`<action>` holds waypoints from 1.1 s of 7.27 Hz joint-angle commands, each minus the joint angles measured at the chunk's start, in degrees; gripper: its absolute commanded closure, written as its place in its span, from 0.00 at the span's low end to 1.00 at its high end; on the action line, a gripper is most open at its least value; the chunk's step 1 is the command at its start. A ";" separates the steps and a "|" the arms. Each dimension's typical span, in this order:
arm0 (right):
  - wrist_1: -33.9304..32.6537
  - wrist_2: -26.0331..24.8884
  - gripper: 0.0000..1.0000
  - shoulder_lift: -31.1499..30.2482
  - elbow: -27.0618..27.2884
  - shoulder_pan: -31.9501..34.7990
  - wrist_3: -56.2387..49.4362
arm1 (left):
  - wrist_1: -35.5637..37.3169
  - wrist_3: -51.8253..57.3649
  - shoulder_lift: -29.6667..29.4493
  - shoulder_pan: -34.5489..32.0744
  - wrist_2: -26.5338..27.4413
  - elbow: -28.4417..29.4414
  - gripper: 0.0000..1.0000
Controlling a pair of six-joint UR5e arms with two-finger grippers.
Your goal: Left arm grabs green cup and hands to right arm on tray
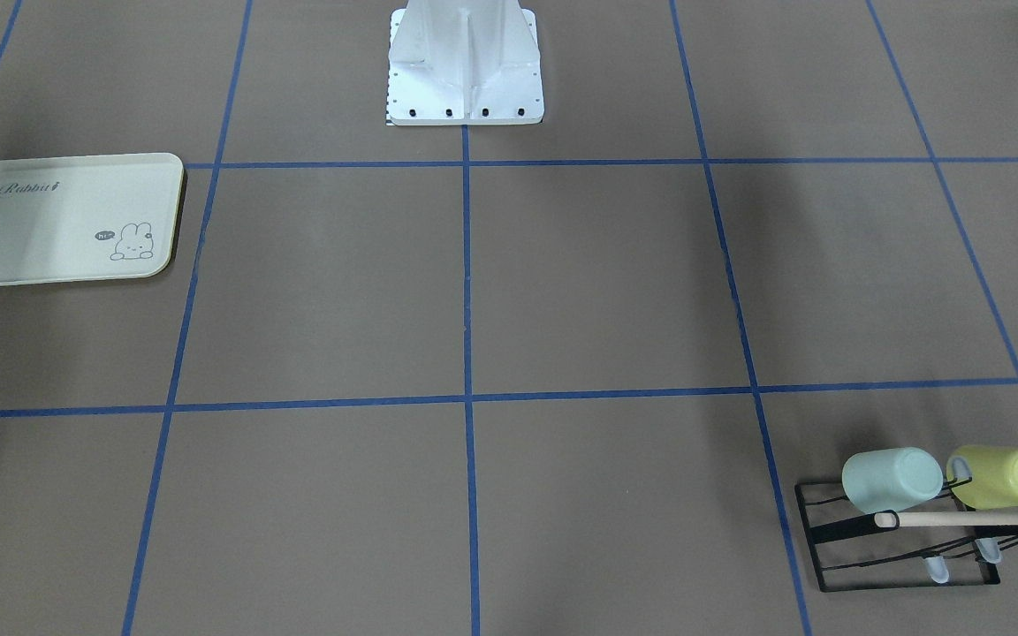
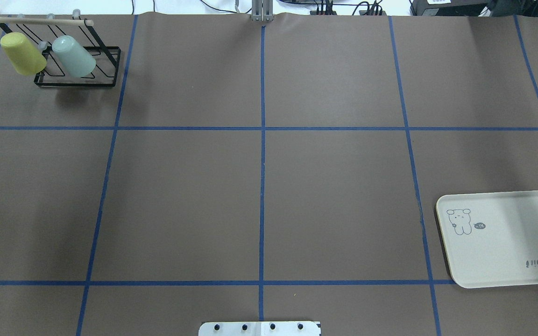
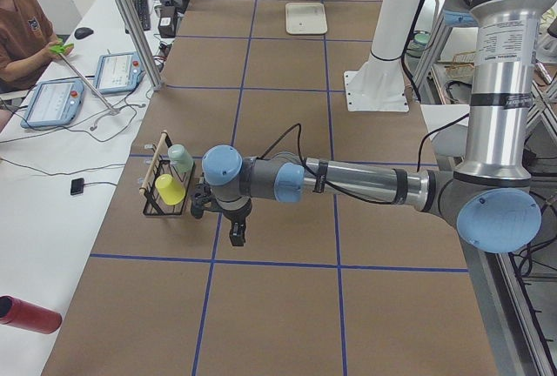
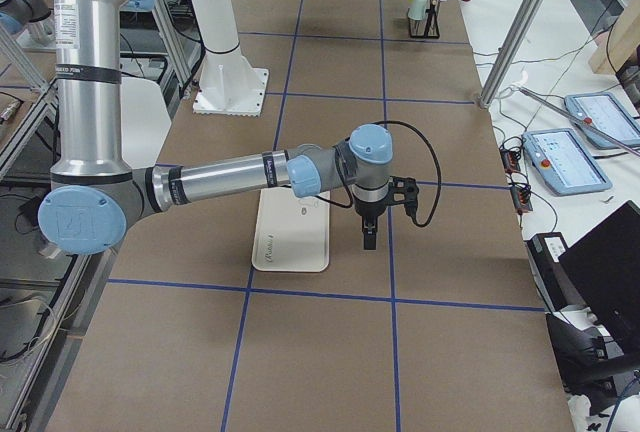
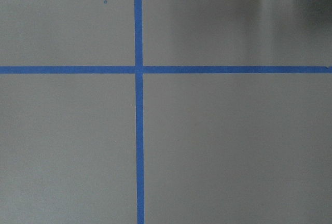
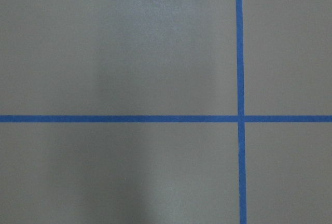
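The mint-green cup (image 1: 891, 480) hangs tilted on a black wire rack (image 1: 898, 565), beside a yellow-green cup (image 1: 1004, 477); both also show in the overhead view, the yellow-green cup (image 2: 74, 56) at the far left corner. The cream tray (image 2: 502, 238) lies bare at the right side. My left gripper (image 3: 237, 235) hovers above the table just to the near side of the rack, apart from the green cup (image 3: 181, 158). My right gripper (image 4: 367, 237) hangs just beside the tray (image 4: 292, 232). Whether either is open, I cannot tell.
The robot's white base (image 1: 465, 62) stands at the table's middle edge. Blue tape lines (image 2: 262, 140) cross the brown table. Both wrist views show only table and tape. An operator (image 3: 22, 28) sits beside tablets (image 3: 52, 102) off the table.
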 commanded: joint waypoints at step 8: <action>0.52 2.75 0.00 -0.13 -0.09 0.20 0.13 | -0.46 -0.30 -0.55 0.71 1.61 -4.44 0.01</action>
